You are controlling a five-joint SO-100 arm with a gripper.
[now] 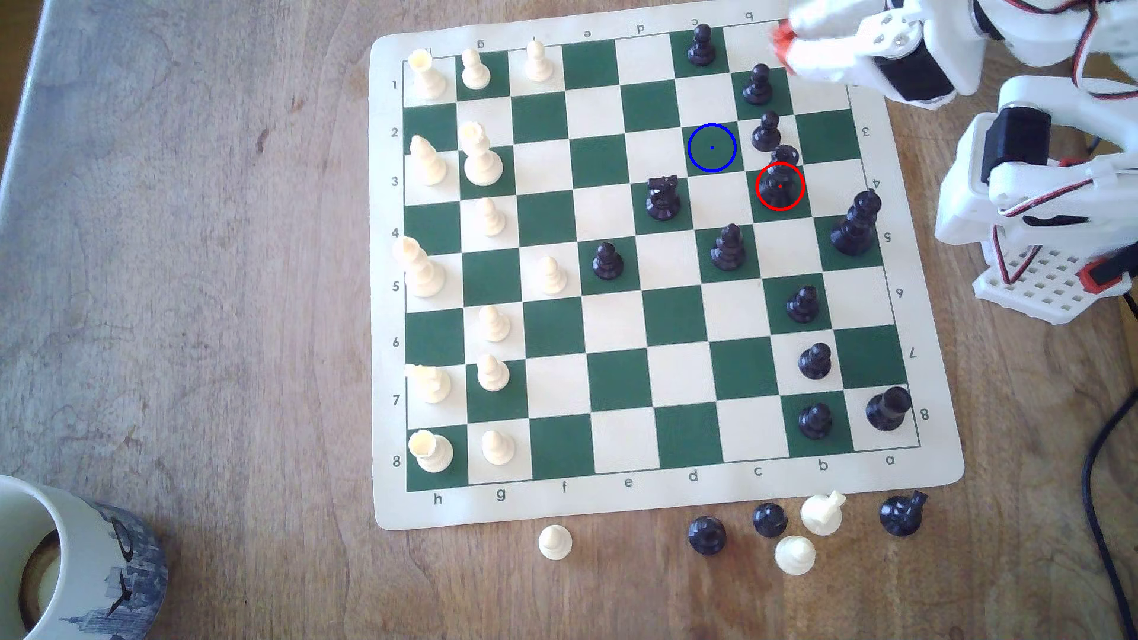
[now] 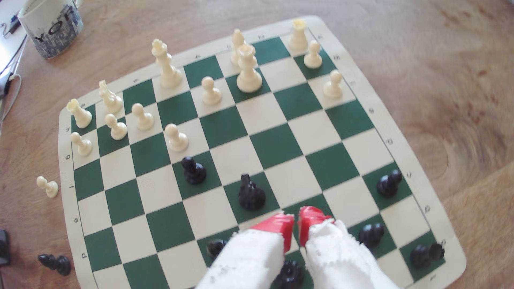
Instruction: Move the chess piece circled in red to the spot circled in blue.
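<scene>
- The wooden table under me is the biggest thing here, brown and grainy, worn in pale streaks; along the exterior view's left edge a grey strip borders it.
- The chess mat lies flat on that wood, cream-bordered with dark green and cream squares, letters and numerals printed round its rim; in the exterior view its near corners are rounded.
- My arm, white with black motors and red-and-black wires, stands off the mat at the exterior view's right; a dark cable trails over the wood below it.
- A mug with a blue skyline print sits at the exterior view's lower left corner, well apart from the mat.
- My gripper hangs above the mat's far corner by the arm, white-wrapped with red tips; the tips are pressed nearly together with only a thin slit between them, and they pinch nothing.
- The chess piece, black with a notched crown, stands upright on the red-circled green square, just beside a black pawn toward the far edge.
- The spot, a green square ringed in blue, lies bare, 1 column toward the exterior view's left of the piece and 1 row farther up.
- 6 captured pieces, black and cream, rest on the wood just off the mat's near edge.
</scene>
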